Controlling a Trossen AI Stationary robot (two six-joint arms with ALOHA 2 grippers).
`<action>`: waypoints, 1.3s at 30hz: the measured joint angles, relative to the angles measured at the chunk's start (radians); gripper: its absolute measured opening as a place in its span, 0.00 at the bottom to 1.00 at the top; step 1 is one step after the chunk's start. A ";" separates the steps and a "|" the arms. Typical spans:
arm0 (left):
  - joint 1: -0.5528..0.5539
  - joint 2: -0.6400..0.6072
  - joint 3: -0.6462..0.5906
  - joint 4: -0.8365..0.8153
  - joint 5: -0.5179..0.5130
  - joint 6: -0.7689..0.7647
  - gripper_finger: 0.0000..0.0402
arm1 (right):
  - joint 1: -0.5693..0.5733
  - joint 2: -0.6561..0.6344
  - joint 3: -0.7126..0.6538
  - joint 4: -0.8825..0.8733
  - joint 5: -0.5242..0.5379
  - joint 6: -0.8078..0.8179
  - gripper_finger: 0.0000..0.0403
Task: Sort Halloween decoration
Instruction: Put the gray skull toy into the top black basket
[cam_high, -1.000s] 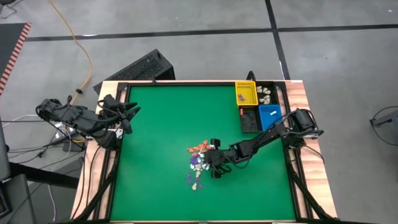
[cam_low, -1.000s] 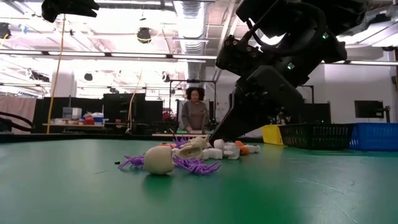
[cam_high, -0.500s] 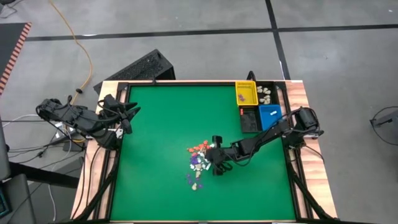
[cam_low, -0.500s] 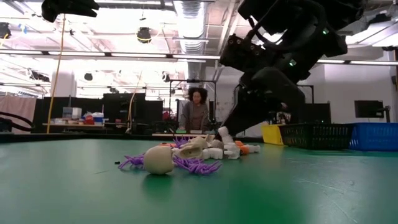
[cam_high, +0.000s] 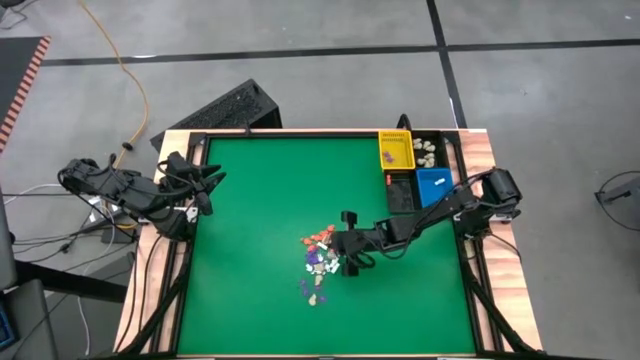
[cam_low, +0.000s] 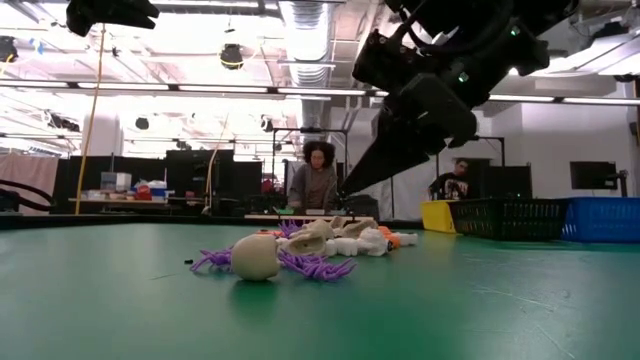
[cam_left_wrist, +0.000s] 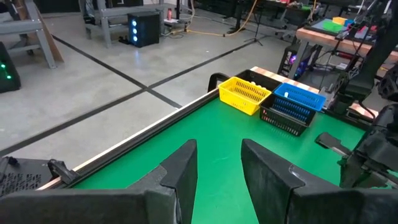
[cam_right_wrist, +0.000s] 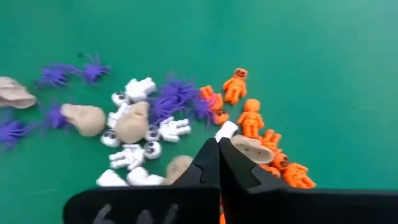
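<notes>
The green table (cam_high: 250, 200) carries yellow (cam_high: 395, 150), black (cam_high: 400, 190) and blue (cam_high: 433, 185) bins at its far right corner. The right gripper (cam_high: 343, 258) hangs just above the middle pile, fingers pressed together on nothing visible; the left gripper (cam_high: 205, 185), fingers narrowly parted, waits at the left edge. The Halloween decoration (cam_right_wrist: 168, 124), purple spiders, cream skulls and orange skeletons, lies heaped mid-table.

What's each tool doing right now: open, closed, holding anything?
Left tool: open, empty, parked at the table's left edge.
Right tool: shut, raised just above the trinket pile; it holds nothing.
</notes>
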 joint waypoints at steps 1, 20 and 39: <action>0.000 0.000 0.000 0.000 0.000 0.000 0.28 | 0.001 0.000 0.000 0.005 -0.020 0.014 0.07; 0.000 0.000 0.000 0.000 0.000 -0.006 0.28 | 0.009 0.032 0.001 0.003 -0.066 0.120 0.47; 0.000 0.000 0.000 -0.008 0.000 -0.008 0.28 | 0.018 0.123 0.004 0.018 -0.032 0.169 0.35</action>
